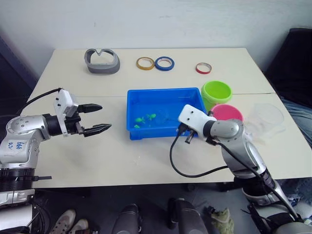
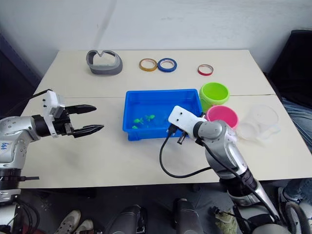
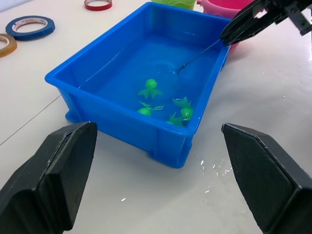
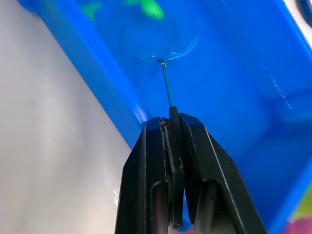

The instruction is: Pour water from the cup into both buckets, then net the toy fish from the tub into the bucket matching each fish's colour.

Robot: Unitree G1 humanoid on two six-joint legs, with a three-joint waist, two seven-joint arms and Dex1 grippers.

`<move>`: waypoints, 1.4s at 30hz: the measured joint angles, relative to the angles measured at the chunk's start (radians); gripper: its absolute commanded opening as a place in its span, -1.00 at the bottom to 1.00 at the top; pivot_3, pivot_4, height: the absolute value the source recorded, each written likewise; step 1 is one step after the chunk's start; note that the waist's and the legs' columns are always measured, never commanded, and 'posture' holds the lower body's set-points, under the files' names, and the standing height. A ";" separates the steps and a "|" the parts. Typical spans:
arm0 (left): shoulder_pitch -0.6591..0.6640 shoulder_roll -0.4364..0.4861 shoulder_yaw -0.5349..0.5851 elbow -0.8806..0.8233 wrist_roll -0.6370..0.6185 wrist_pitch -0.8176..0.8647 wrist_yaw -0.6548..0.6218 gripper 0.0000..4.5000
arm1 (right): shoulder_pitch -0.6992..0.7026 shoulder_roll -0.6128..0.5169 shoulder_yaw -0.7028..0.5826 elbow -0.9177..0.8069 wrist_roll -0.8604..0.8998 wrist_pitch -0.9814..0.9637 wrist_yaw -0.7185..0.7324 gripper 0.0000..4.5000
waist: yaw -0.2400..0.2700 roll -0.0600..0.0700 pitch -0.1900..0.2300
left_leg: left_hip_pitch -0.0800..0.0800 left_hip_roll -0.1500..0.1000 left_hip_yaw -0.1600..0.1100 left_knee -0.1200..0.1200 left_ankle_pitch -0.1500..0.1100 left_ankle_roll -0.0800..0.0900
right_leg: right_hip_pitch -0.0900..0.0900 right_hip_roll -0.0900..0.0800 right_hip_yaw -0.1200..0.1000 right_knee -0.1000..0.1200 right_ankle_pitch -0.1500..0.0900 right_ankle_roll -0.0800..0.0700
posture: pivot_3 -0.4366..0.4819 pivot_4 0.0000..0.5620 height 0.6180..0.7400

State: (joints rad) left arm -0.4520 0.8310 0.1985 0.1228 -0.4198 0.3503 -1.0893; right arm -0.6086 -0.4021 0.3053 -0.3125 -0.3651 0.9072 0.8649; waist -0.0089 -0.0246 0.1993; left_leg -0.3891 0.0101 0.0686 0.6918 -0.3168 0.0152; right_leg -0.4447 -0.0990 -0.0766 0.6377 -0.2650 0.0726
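Hovering released, my left pincer (image 1: 100, 118) waits over the worktop (image 1: 122, 161). Green fish (image 3: 152, 87) float in the tub (image 1: 134, 132); my right pincer (image 4: 173, 122), clenched on the net (image 4: 163, 48), should slide its hoop under one fish, then lift level toward the green bucket (image 1: 217, 92).

Bright, even overhead light; soft shadows under tub (image 1: 163, 113). Small glare specks on wet table (image 3: 253, 97) beside tub. Right wrist view blurred close up; fingertips (image 4: 168, 127) soft.
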 measured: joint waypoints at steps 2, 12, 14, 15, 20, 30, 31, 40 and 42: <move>0.005 0.001 0.006 -0.006 -0.005 0.007 0.005 0.99 | -0.010 0.023 -0.003 0.007 0.024 0.024 -0.020 -1.00 | 0.000 0.000 0.000 | 0.000 0.000 0.000 0.000 0.000 0.000 | 0.000 0.000 0.001 0.000 0.000 0.000 | -0.05 -0.47 0.56; 0.006 0.002 0.018 -0.017 -0.011 0.016 0.004 0.99 | -0.077 0.049 -0.124 -0.043 0.205 0.251 -0.062 -1.00 | -0.004 0.000 0.000 | -0.001 0.000 -0.002 -0.002 -0.001 0.000 | 0.000 -0.001 0.004 0.000 0.000 -0.001 | -0.05 -0.47 0.56; 0.006 0.001 0.018 -0.017 -0.013 0.016 0.003 0.99 | -0.077 0.041 -0.134 -0.074 0.245 0.296 -0.066 -1.00 | -0.005 0.000 0.000 | -0.001 0.000 -0.002 -0.003 -0.001 0.000 | 0.000 0.000 0.004 0.000 0.000 -0.001 | -0.05 -0.47 0.56; 0.006 0.001 0.018 -0.017 -0.015 0.016 0.002 0.99 | -0.077 0.028 -0.140 -0.092 0.265 0.315 -0.068 -1.00 | -0.006 0.000 0.000 | -0.001 0.000 -0.002 -0.003 -0.001 0.000 | 0.000 -0.001 0.004 0.000 0.000 -0.001 | -0.05 -0.47 0.56; 0.006 0.001 0.018 -0.017 -0.022 0.015 -0.004 0.99 | -0.077 -0.020 -0.164 -0.164 0.352 0.383 -0.079 -1.00 | -0.013 0.000 0.000 | -0.001 0.000 -0.002 -0.006 -0.002 0.002 | 0.000 0.000 0.003 -0.001 0.000 -0.001 | -0.05 -0.47 0.56; -0.010 0.000 0.018 0.000 -0.023 0.008 -0.006 0.99 | -0.087 -0.057 -0.203 -0.218 0.489 0.429 -0.134 -1.00 | -0.019 0.000 0.000 | -0.001 0.001 -0.002 -0.007 -0.002 0.002 | -0.001 0.000 0.004 -0.002 0.000 -0.001 | -0.05 -0.47 0.56; -0.012 -0.001 0.017 0.004 -0.023 0.008 -0.007 0.99 | -0.088 -0.060 -0.208 -0.222 0.503 0.429 -0.140 -1.00 | -0.018 0.000 0.000 | -0.001 0.000 -0.002 -0.007 -0.002 0.002 | -0.001 0.000 0.004 -0.003 0.000 -0.001 | -0.05 -0.47 0.56; -0.077 -0.040 -0.021 0.057 -0.017 -0.015 -0.020 0.99 | -0.116 -0.168 -0.401 -0.243 0.597 0.428 -0.172 -1.00 | -0.013 0.000 0.000 | -0.002 0.000 -0.002 -0.007 -0.002 0.002 | 0.000 -0.001 0.003 -0.009 0.000 0.000 | -0.05 -0.47 0.56; -0.096 -0.054 -0.032 0.077 -0.012 -0.026 -0.027 0.99 | -0.128 -0.210 -0.445 -0.230 0.603 0.426 -0.181 -1.00 | -0.013 0.000 0.000 | -0.002 0.000 -0.002 -0.008 -0.002 0.002 | 0.000 -0.001 0.003 -0.009 0.000 0.000 | -0.05 -0.47 0.56</move>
State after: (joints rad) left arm -0.5484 0.7772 0.1665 0.1997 -0.4320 0.3239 -1.1160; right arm -0.7364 -0.6122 -0.1399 -0.5426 0.2378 1.3337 0.6843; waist -0.0219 -0.0243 0.1995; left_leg -0.3909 0.0103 0.0668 0.6840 -0.3188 0.0169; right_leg -0.4450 -0.0998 -0.0737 0.6283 -0.2651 0.0723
